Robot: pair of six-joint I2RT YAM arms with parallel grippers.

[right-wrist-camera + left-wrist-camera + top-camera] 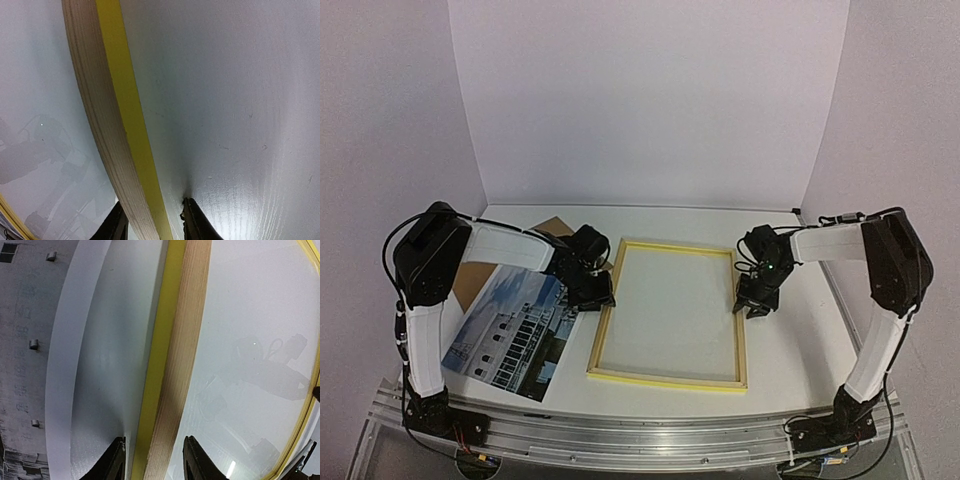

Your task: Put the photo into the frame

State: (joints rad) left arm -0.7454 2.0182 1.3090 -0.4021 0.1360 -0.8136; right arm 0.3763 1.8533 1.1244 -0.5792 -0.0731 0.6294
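- While the left fingers [116, 462] straddle the left rail of the frame [666, 379], we see them open around it, one at the yellow outer edge and one at the pale wood side.
- Over to the right fingers [192, 222]: same picture, open around the right rail.
- The frame lies flat mid-tabletop [790, 340], between both arms.
- The photo [510, 330] lies flat just left of the frame, not touching it and partly under the left arm.
- A brown board [552, 228] peeks out behind that arm.
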